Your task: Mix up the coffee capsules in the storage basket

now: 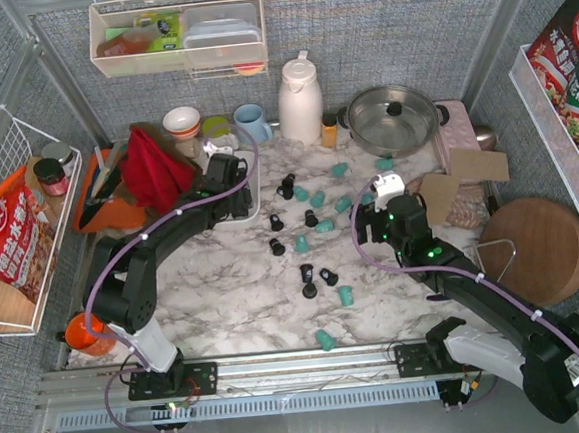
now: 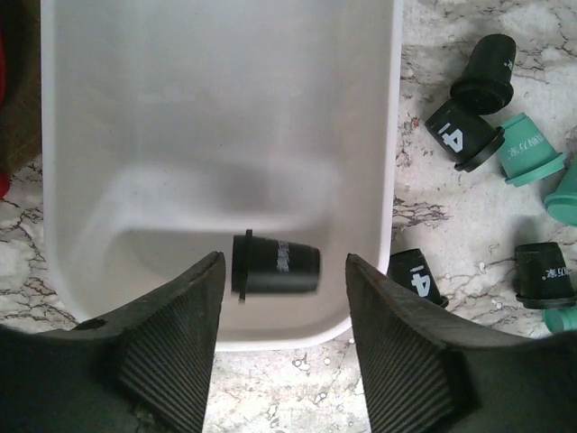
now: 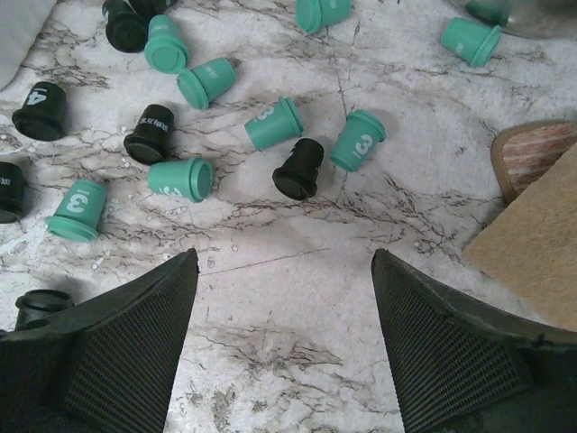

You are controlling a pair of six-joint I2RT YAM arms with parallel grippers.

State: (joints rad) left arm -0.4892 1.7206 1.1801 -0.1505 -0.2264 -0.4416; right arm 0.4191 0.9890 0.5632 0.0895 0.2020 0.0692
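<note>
The white storage basket [image 2: 397, 135] fills the left wrist view; in the top view only its edge [image 1: 251, 184] shows beside my left arm. One black coffee capsule [image 2: 275, 263] is dropping into the basket, blurred. My left gripper [image 2: 284, 262] hangs open just over the basket's near end [image 1: 228, 171], its fingers clear of the capsule. Several teal [image 1: 323, 226] and black [image 1: 307, 272] capsules lie scattered on the marble. My right gripper [image 3: 284, 257] is open and empty above bare marble [image 1: 377, 210], just short of a teal capsule [image 3: 273, 124] and a black one [image 3: 298, 169].
More capsules [image 2: 462, 133] lie right of the basket. At the back stand a white thermos [image 1: 299, 100], a steel pot [image 1: 392, 118], a blue mug [image 1: 253, 122] and a black-lidded jar [image 1: 330, 130]. Red cloth [image 1: 153, 167] lies left, cardboard [image 1: 476, 167] and a round board [image 1: 535, 237] right.
</note>
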